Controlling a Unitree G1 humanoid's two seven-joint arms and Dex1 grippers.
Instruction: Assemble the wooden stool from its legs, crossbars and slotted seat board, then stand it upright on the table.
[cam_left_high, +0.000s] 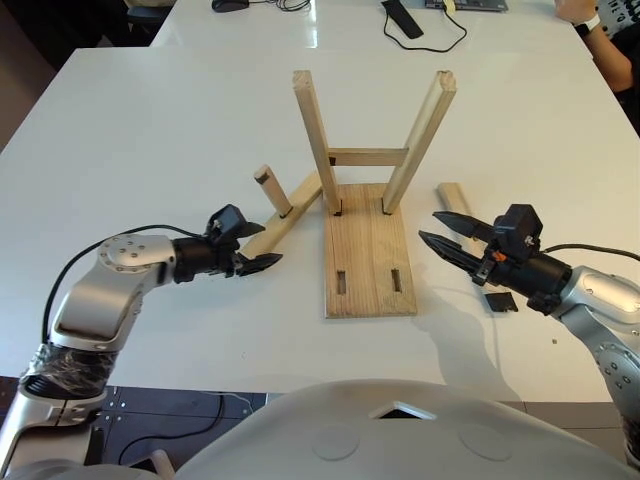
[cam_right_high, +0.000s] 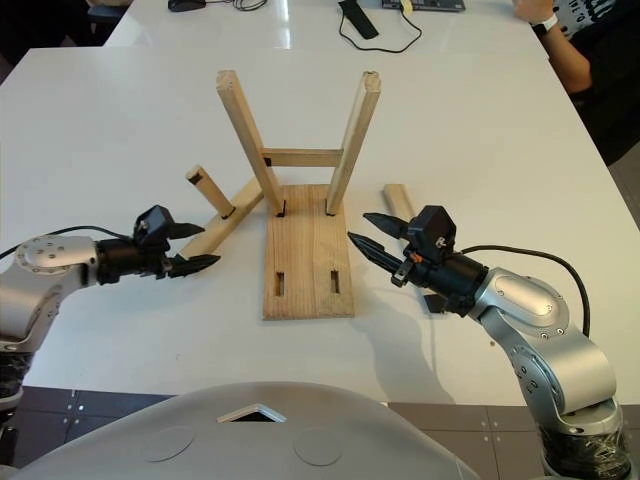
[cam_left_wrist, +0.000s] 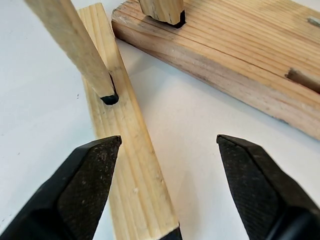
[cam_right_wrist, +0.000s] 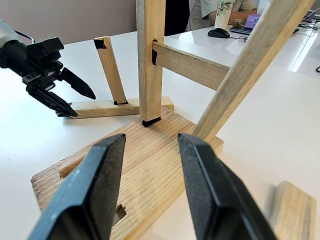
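- White table (cam_left_high: 150, 130) with a mouse and cables at its far edge.
- Head view: the seat board (cam_left_high: 370, 270) lies flat mid-table. Two upright legs (cam_left_high: 315, 135) stand in its far slots, joined by a crossbar (cam_left_high: 367, 157); the two near slots are empty.
- Left of the board, a lying leg (cam_left_high: 285, 225) has a short bar (cam_left_high: 270, 190) plugged into it. A loose leg (cam_left_high: 455, 197) lies just right of the board.
- The left gripper (cam_left_high: 268, 262) is at the lying leg's near end, jaws apart. The right gripper (cam_left_high: 428, 226) is beside the board's right edge, jaws apart.
- Left wrist view: the lying leg's end sits between the spread fingers (cam_left_wrist: 95, 170), close to one of them.
- Right wrist view: the parted fingers (cam_right_wrist: 102, 175) frame the board and its upright legs.
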